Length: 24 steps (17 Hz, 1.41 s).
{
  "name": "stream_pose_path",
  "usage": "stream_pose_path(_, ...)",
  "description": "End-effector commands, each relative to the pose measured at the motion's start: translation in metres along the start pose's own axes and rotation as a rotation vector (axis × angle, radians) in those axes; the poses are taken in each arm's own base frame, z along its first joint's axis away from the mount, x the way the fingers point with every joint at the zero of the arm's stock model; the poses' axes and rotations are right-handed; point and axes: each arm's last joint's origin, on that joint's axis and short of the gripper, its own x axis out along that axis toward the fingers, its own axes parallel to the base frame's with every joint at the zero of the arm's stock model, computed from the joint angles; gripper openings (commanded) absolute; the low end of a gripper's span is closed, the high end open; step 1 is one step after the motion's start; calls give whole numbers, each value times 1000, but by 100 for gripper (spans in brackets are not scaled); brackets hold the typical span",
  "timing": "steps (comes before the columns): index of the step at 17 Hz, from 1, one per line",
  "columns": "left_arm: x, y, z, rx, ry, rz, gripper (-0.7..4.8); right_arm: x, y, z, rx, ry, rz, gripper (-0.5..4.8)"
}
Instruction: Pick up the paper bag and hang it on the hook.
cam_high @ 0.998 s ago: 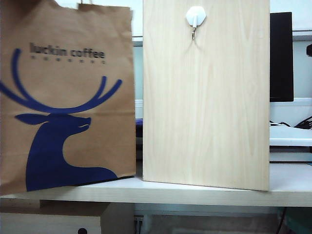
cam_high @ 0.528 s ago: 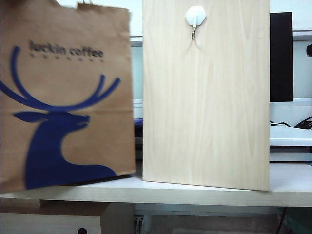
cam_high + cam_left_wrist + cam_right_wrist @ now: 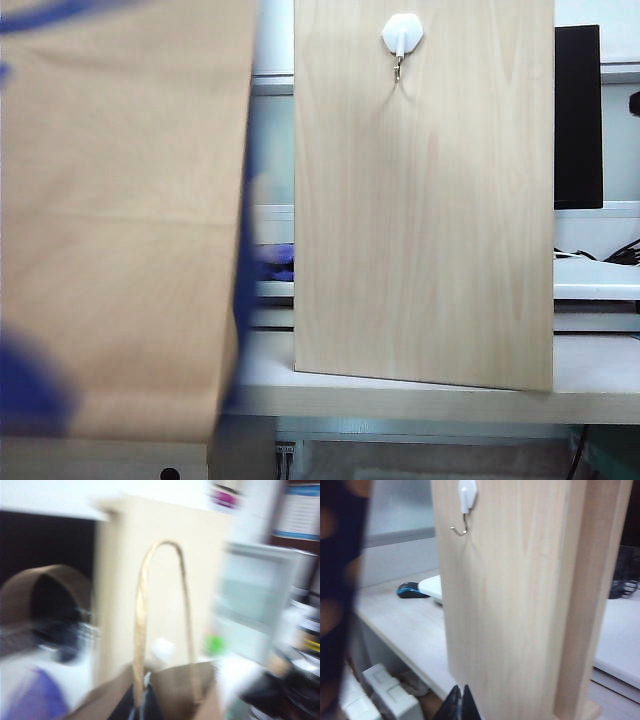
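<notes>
The paper bag (image 3: 120,220) fills the left third of the exterior view, blurred, from the top edge down to the table's front edge at the lower left. Its brown face is mostly plain here; only smears of blue print show at the upper left corner and the lower left. No lettering on it can be read in this frame.

To its right, apart from it, stands the pale wooden board (image 3: 424,200) on the white table (image 3: 600,375). The hook (image 3: 401,36), white and hexagonal with a small metal prong, sits near the board's top centre, bare.

In the left wrist view the left gripper (image 3: 142,707) shows only as a dark shape at the bottom centre, where its fingers are pressed together on the base of the bag's twisted paper handle (image 3: 142,610). That handle loops upward through the middle of the frame, with the bag's open rim spread below it.

The right gripper (image 3: 460,702) appears at the bottom centre of the right wrist view, its two dark tips pressed together on nothing, just in front of the board's face. A dark computer mouse (image 3: 411,591) lies on the table at mid left.

A black monitor (image 3: 578,115) stands at the exterior view's right edge.
</notes>
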Motion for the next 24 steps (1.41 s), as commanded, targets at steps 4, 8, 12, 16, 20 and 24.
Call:
stream_pose_path(4,9,11,-28,2,148,-53,-6,0,-4,-1,-2,-15,-120,-1)
stream_pose_path(8,31,31,-51,-51,82,-59,-6,0,-4,-1,-1,-15,-120,-1)
stream_pose_path(12,47,35,-40,-42,-63,-96,-6,0,-4,-2,4,-9,-120,-1)
stream_pose_path(16,52,38,-41,-48,-67,-108,-6,0,-4,-2,4,-7,-121,-1)
stream_pose_path(20,82,39,-60,-80,-7,-195,-6,0,-4,-2,7,-4,-122,-1)
stream_pose_path(24,113,21,-81,-129,46,-346,-6,0,-4,-2,4,-3,-122,-1)
